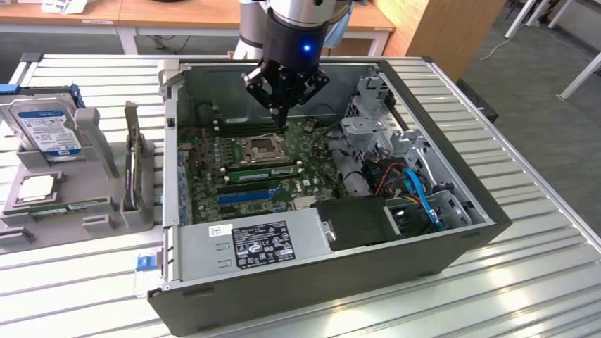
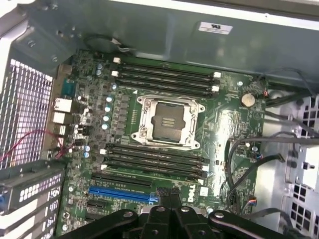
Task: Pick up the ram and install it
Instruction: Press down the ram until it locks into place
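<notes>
Ram (image 1: 266,170) sits seated in a mobo slot just beside the CPU socket (image 1: 260,149), inside the open PC case (image 1: 488,211). Gripper (image 1: 279,113) hangs above the board w/ fingers pressed together, pinching nothing. Blue slot (image 2: 119,194) near fingertips in wrist view.

We see a black gripper (image 1: 278,111) w/ jointed linkage fingers, small blue LED on its black wrist; silver-grey arm tube above.

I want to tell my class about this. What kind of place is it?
Probably a robot lab or workshop. An open computer case sits on a metal table, a robot arm reaches into it, and a hard drive waits beside it.
</notes>
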Controlling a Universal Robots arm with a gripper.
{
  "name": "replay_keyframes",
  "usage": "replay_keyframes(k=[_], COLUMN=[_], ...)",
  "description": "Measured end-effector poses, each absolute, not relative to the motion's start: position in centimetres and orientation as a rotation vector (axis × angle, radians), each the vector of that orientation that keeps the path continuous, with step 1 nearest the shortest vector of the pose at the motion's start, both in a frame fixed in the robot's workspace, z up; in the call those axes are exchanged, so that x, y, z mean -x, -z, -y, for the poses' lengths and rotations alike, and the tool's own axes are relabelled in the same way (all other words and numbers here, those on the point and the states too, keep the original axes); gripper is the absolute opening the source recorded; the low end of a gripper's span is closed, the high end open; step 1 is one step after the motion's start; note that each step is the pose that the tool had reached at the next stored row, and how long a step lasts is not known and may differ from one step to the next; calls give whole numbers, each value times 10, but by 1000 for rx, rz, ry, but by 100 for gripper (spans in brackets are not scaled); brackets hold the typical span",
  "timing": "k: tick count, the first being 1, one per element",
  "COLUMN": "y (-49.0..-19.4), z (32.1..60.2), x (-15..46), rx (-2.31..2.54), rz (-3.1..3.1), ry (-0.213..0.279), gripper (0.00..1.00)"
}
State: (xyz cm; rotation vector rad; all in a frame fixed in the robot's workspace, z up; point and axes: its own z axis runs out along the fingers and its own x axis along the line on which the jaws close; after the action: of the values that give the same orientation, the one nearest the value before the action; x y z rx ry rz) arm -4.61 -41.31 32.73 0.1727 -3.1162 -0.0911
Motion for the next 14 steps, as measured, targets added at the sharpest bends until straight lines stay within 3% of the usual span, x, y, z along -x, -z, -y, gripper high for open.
replay_keyframes(k=[14], y=[-327], z=[413], x=[52], rx=[-102], rz=[3120], ry=[92], gripper=[10])
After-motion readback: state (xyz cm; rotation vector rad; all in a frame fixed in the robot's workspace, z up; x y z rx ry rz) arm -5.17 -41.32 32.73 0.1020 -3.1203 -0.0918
